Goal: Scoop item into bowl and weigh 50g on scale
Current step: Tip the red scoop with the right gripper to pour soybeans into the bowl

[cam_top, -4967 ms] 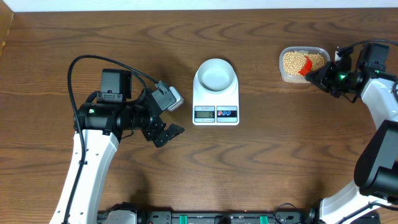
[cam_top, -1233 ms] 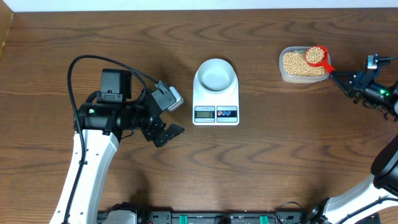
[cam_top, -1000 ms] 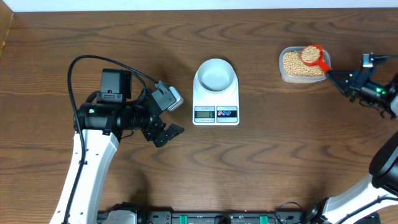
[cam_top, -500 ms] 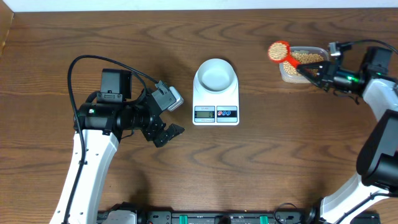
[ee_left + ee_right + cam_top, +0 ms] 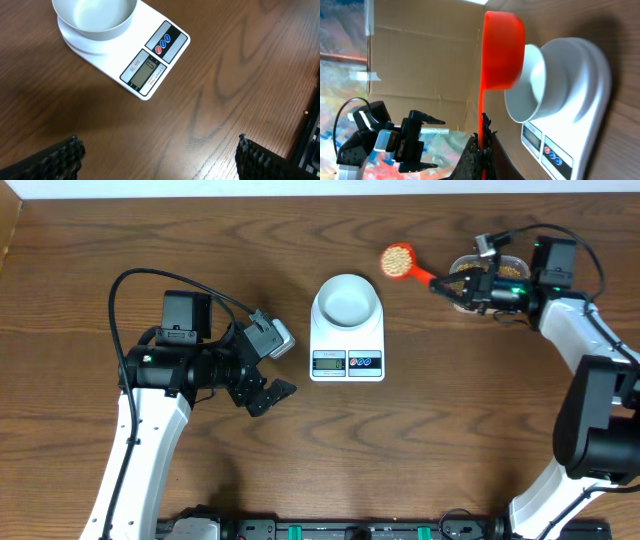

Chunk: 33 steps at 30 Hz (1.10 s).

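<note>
Because the right gripper [image 5: 450,287] is clamped on the handle end of the red scoop [image 5: 420,275], whose beans [image 5: 397,257] sit brim-full over the table [image 5: 450,400] just short of the bowl [image 5: 347,300], an early tilt or jolt could drop grains outside the rim. Grains landing on the scale [image 5: 347,362] under the bowl would corrupt the reading; the left gripper [image 5: 160,159], fingers spread and empty, sits well apart

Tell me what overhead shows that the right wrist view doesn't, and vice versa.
Only overhead: the beans filling the red scoop, and the tub partly hidden by the right claw. Only right wrist: the scoop's underside and a cardboard wall in the background. Both: the scoop clamped in the right claw, the bowl on the scale.
</note>
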### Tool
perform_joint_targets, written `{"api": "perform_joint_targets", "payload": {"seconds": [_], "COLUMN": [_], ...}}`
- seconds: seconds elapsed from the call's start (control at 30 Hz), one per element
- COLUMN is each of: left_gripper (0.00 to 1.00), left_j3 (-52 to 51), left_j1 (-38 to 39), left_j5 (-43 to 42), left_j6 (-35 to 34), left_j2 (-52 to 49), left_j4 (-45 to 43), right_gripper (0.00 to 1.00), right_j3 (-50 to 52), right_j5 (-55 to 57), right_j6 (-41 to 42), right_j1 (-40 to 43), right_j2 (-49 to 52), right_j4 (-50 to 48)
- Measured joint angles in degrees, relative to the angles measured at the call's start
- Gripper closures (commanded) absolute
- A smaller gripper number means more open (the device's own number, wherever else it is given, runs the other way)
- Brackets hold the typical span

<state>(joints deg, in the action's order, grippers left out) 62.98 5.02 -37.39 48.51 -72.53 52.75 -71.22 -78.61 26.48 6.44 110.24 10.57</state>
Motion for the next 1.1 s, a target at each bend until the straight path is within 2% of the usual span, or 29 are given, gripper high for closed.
{"api": "perform_joint_targets", "payload": {"seconds": [0.37, 1.1], "left_gripper": [0.02, 0.01], "left_j3": [0.0, 0.0], "left_j1": [0.0, 0.0], "left_j5": [0.0, 0.0], "left_j6": [0.0, 0.0], "left_j2": [0.0, 0.0], "left_j4": [0.0, 0.0], "right_gripper": [0.99, 0.99], "right_j3": [0.0, 0.0], "right_j5": [2.9, 4.5], "right_j6": [0.7, -13.0], "right_j1": [-5.0, -6.5], "right_j2": [0.0, 0.0], "right_j4": [-0.6, 1.2]}}
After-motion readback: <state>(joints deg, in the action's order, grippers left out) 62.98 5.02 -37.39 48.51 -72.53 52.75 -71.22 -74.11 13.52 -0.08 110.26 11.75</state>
